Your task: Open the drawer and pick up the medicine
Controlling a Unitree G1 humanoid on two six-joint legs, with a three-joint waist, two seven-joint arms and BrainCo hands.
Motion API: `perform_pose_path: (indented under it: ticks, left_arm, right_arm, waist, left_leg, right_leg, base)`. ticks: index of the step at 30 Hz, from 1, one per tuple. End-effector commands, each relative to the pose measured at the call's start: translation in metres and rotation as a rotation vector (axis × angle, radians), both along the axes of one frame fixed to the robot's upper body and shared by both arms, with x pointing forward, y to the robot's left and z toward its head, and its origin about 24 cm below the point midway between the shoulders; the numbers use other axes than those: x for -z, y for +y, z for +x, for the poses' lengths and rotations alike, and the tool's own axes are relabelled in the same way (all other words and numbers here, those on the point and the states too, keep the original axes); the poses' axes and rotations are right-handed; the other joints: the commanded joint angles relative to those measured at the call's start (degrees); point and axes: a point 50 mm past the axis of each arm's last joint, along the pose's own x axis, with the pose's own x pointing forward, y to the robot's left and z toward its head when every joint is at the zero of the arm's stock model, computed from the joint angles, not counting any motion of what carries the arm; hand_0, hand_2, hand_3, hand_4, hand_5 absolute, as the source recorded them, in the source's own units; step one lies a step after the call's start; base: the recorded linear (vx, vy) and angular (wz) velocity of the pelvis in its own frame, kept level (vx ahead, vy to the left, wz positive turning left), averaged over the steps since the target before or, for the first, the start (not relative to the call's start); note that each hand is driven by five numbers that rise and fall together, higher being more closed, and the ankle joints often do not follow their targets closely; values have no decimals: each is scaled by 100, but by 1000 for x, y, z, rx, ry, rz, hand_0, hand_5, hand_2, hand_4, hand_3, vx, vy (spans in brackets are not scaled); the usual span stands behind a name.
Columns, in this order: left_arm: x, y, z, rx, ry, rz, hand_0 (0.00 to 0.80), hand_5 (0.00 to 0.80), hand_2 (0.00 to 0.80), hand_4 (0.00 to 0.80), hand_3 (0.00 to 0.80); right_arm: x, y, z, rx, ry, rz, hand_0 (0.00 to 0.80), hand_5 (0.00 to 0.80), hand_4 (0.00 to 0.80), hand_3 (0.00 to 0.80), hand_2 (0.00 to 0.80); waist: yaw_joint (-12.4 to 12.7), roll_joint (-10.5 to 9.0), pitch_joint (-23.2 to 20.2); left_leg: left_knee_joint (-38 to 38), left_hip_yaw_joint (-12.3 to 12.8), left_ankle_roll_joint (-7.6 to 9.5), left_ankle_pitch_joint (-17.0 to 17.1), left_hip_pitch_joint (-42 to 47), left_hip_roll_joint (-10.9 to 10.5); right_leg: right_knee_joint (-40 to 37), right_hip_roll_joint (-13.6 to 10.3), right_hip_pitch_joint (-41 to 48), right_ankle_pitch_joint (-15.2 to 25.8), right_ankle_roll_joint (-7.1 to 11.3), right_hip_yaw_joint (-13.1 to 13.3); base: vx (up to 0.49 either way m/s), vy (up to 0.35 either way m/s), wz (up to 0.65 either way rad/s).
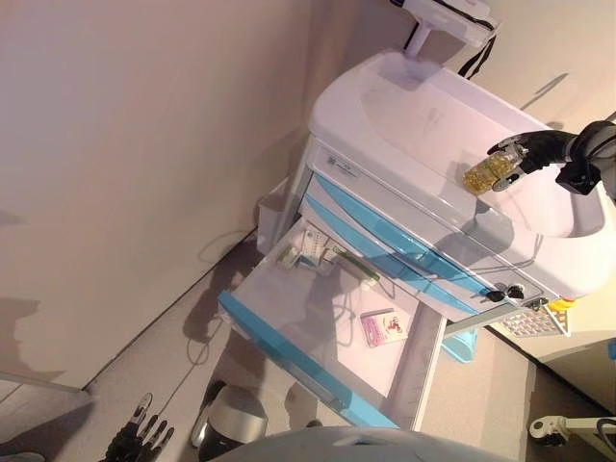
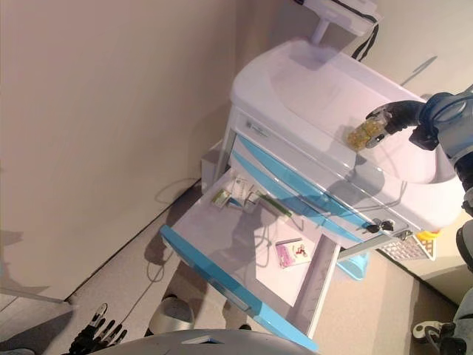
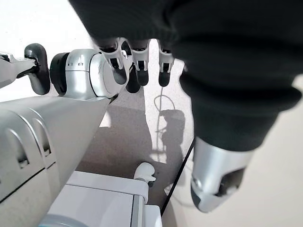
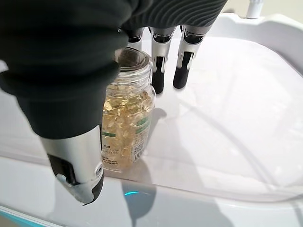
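Observation:
A clear medicine bottle [image 1: 486, 173] of yellow capsules is in my right hand [image 1: 539, 149], just over the white top [image 1: 414, 115] of the cart. In the right wrist view the bottle [image 4: 125, 123] stands upright between my thumb [image 4: 75, 161] and my fingers [image 4: 158, 71], its base at the top's surface. Below, the blue-fronted drawer [image 1: 289, 332] is pulled wide open, with small boxes [image 1: 313, 248] at its back and a pink packet [image 1: 385, 328]. My left hand [image 1: 140, 438] hangs low by the floor, fingers relaxed and empty; it also shows in the left wrist view [image 3: 137, 61].
The cart has more shut blue drawers [image 1: 385, 241], keys [image 1: 500, 292] in a lock and a wire basket [image 1: 534, 322] on its side. A white bin [image 1: 271, 217] stands beside the cart by the wall. A white device on a stem [image 1: 452, 14] rises behind the cart.

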Motion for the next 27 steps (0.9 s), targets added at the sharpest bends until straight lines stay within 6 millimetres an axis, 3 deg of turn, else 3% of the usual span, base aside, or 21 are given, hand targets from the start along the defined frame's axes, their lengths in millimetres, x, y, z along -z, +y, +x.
perform_pose_path:
  ticks: [1,14,21,27]
  left_arm:
    - [-4,5,-8,37,16,22,0,0,0,0,0]
    - [-4,5,-11,46,10,27,0,0,0,0,0]
    - [-8,1,2,223,-35,77,0,0,0,0,0]
    - [-15,-7,20,503,-65,160,0,0,0,0,0]
  right_arm:
    - [-66,5,-4,-16,-193,-118,0,0,0,0,0]
    - [-126,7,-22,1,-362,-203,0,0,0,0,0]
    - [-164,5,-42,28,-545,-228,0,0,0,0,0]
    - [-184,9,-61,-15,-716,-216,0,0,0,0,0]
  waist:
    - [37,182,-315]
    - [-191,115,-389]
    - [-406,126,-461]
    - [-626,257,-509]
  left_leg:
    - [-398,-154,232,106,16,-132]
    - [-430,22,225,118,74,-109]
    - [-414,195,235,96,75,-90]
    - [-360,367,227,70,61,-71]
  right_leg:
    - [680,41,-106,-241,404,-58]
    - [657,33,-144,-175,424,39]
    - [656,41,-214,-150,434,172]
    - [685,11,-284,-168,436,285]
  base:
    - [0,0,0]
    - [-13,0,-7]
    - [-40,-12,-11]
    - [-50,-5,-9]
